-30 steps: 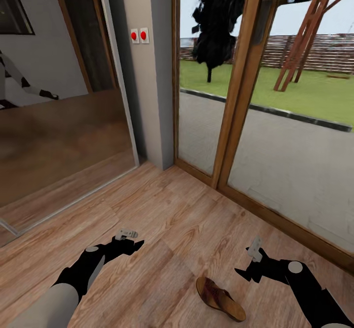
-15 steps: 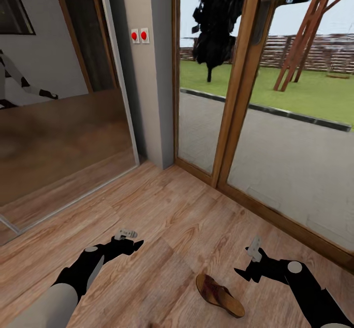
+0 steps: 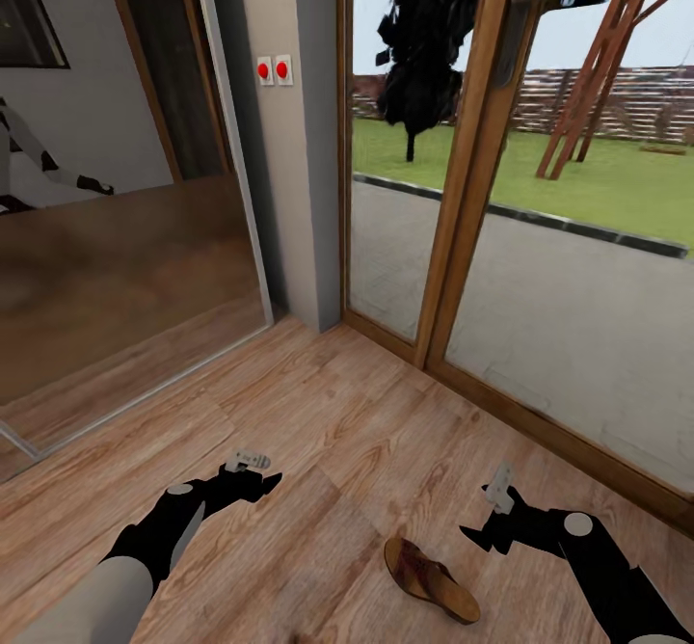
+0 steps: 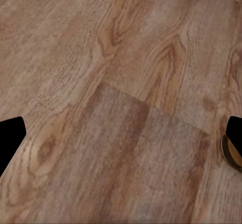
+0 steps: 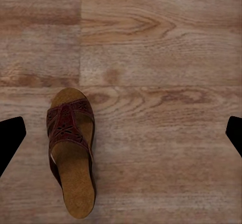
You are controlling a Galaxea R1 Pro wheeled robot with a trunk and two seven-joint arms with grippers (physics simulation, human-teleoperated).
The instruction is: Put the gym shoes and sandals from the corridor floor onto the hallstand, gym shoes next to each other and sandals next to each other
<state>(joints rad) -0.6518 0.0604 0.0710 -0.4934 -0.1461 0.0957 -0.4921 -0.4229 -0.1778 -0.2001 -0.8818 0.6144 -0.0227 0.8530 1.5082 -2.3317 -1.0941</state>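
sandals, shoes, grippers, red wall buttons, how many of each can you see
sandal: 1
gym shoes: 0
grippers: 2, left gripper, right gripper
red wall buttons: 2
total: 5

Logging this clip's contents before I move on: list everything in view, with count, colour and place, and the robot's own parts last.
sandal: one, dark brown with tan insole, flat on the floor between the two grippers, nearer the right one
floor: one, light brown wood planks, underfoot
glass door: one, wood-framed, ahead and right, lawn and fence beyond it
grey pillar: one, ahead, between mirror and door
red buttons: two, on a white plate on the pillar
mirror panel: one, at left, reflecting the floor
left gripper: one, black, open, empty, above bare floor
right gripper: one, black, open, empty, above the floor beside the sandal
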